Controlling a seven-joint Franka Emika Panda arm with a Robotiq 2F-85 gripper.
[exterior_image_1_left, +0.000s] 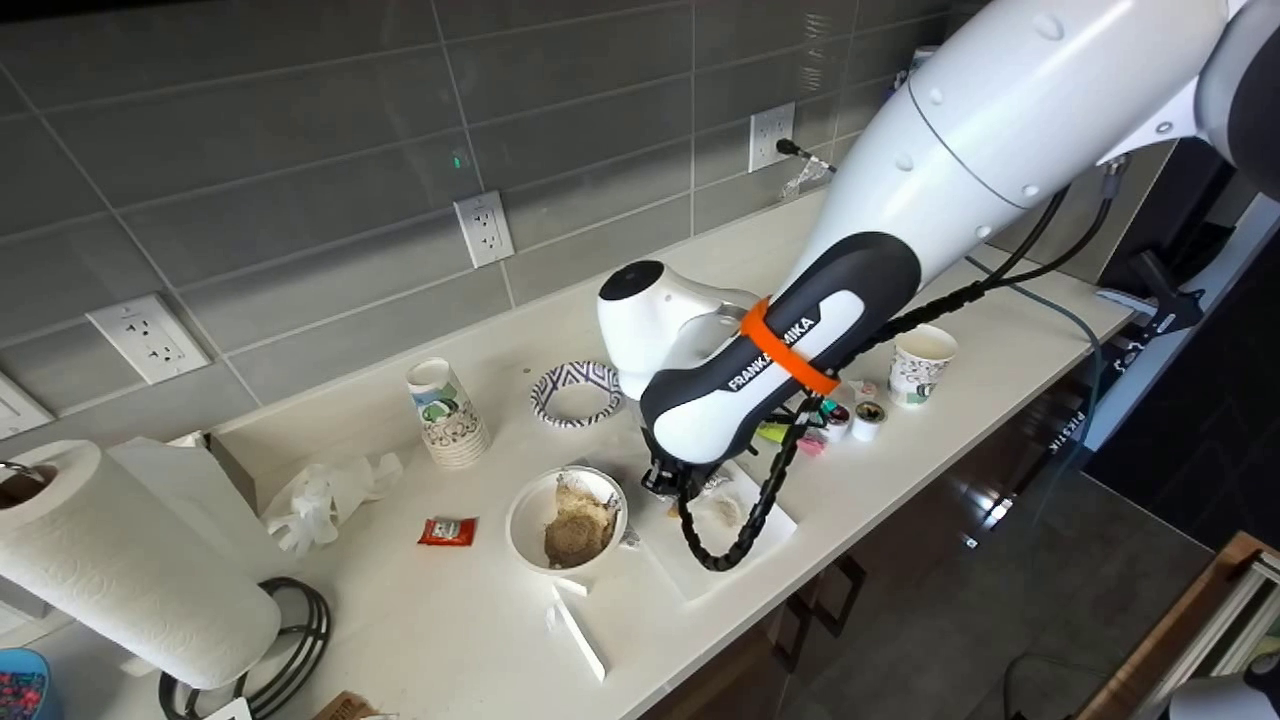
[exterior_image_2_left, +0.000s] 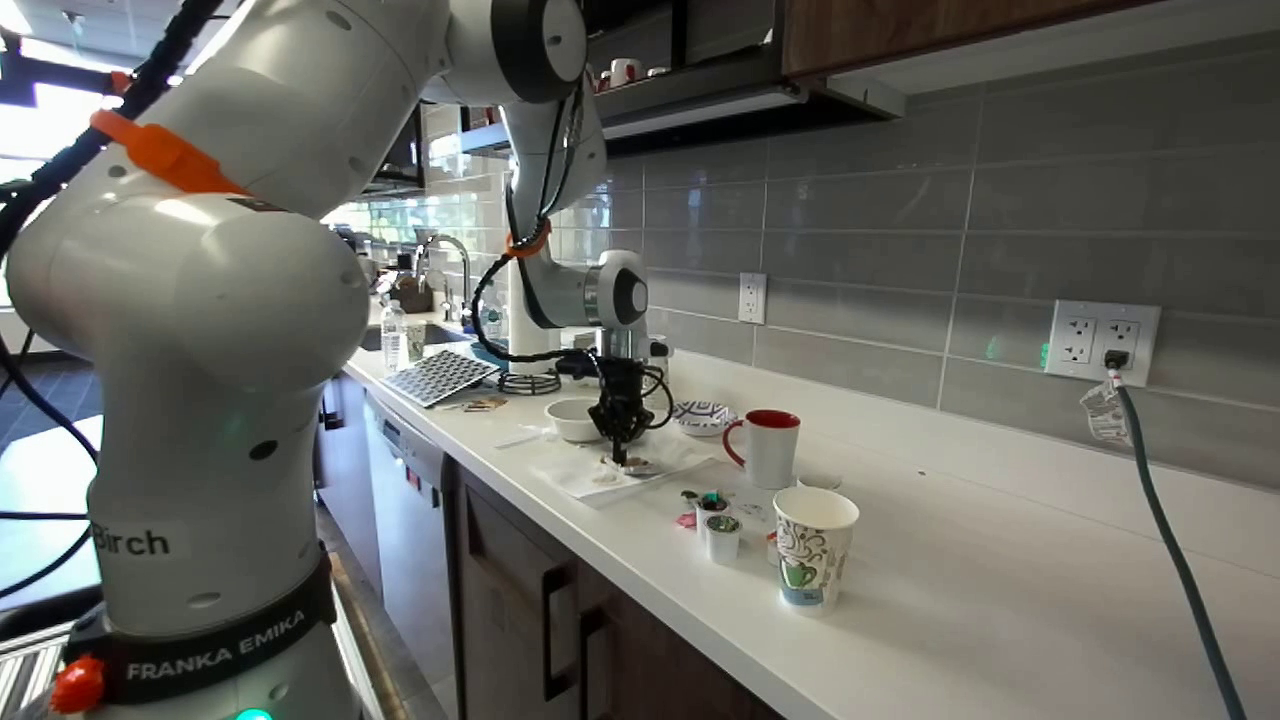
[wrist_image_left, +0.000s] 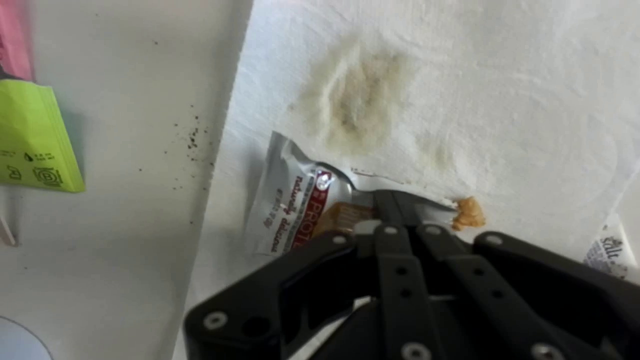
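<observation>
Wall (exterior_image_2_left: 860, 230) grey-tiled, glossy, with white outlets (exterior_image_1_left: 485, 229). Pale desk (exterior_image_2_left: 1000, 620) runs along it; brown cabinets (exterior_image_2_left: 505, 570) below, wood cupboard (exterior_image_2_left: 870, 30) above. Sink (exterior_image_2_left: 443, 333) toward far end. Floor (exterior_image_1_left: 930, 620) dark grey. Window (exterior_image_2_left: 50, 125) blown out white, its light glinting on far tiles.

Silver banded with red is being presented by the wrapper (wrist_image_left: 290, 202), black by the hand (wrist_image_left: 397, 200). Lime green is being displayed by the packet (wrist_image_left: 37, 135), dark-and-white zigzags by the bowl (exterior_image_1_left: 575, 371).
</observation>
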